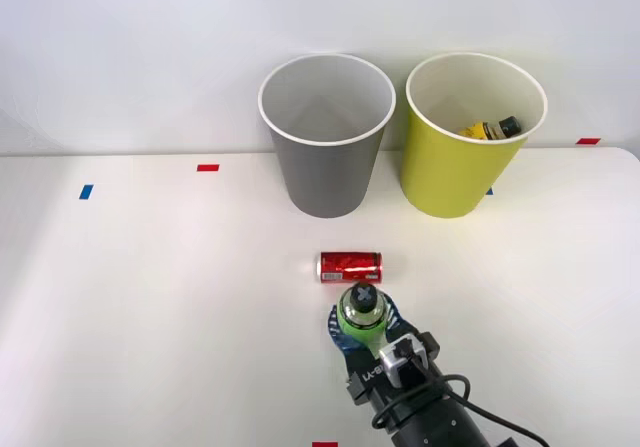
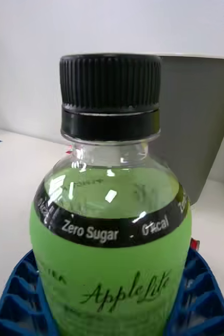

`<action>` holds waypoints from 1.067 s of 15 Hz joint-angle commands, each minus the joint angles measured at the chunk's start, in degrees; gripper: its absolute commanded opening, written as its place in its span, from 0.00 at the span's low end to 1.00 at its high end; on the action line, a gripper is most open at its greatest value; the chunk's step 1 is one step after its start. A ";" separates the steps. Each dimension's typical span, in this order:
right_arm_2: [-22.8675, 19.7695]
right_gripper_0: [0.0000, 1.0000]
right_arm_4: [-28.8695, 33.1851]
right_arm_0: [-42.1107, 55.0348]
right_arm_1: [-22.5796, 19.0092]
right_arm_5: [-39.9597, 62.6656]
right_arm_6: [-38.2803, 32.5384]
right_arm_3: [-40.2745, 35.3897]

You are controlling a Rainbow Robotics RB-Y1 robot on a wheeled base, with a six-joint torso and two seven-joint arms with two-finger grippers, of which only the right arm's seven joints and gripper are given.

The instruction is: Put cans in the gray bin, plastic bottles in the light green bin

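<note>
A white counter is seen spread beneath a plain pale wall, which is met along the counter's far edge. Small tape markers are stuck to the counter: a blue one and a red one toward that far edge, another red at its far corner, one more red at the near edge. Even, soft lighting is cast throughout.

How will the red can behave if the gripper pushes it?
The can lies on its side on the table, so it will probably roll if pushed across its length. It looks small, probably light. Its metal looks smooth, perhaps slippery.
</note>
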 commanded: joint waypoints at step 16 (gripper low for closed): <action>-36.57 0.00 -8.44 -1.31 17.04 39.99 -1.43 -21.33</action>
